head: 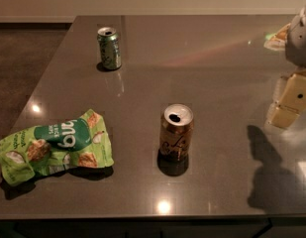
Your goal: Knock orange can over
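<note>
The orange can (176,133) stands upright near the middle of the dark table (207,58), with its silver top and pull-tab hole facing up. My gripper (290,103) is at the right edge of the view, pale yellow under a grey arm part. It is well to the right of the orange can, apart from it, and holds nothing that I can see. It casts a shadow on the table in front of it.
A green can (109,47) stands upright at the back left. A crumpled green snack bag (56,145) lies at the front left, near the table's left edge. The table's front edge runs along the bottom of the view.
</note>
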### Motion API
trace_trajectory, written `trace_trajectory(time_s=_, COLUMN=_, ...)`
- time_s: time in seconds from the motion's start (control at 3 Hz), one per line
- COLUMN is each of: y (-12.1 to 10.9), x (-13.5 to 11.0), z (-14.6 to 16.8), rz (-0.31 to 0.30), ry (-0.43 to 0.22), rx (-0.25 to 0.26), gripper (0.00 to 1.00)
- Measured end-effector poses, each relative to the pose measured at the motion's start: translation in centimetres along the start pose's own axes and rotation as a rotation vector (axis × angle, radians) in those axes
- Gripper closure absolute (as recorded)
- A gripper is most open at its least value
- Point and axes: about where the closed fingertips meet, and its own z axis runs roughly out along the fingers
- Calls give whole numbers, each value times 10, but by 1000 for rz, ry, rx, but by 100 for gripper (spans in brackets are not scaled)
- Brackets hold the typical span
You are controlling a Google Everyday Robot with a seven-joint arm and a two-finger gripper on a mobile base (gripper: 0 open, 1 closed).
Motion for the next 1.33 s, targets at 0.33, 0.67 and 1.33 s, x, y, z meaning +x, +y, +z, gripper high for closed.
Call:
trace_trajectory(time_s=0.33, y=0, x=0, z=0, rz=0, ry=0, rx=0, gripper=0)
trace_trajectory(time_s=0.67, y=8, x=-10, z=10, rz=7, ry=-34, rx=-28, gripper=0)
trace_trajectory(time_s=1.33, y=45, x=-54, z=55, rz=52, ry=-223, rx=-136, gripper=0)
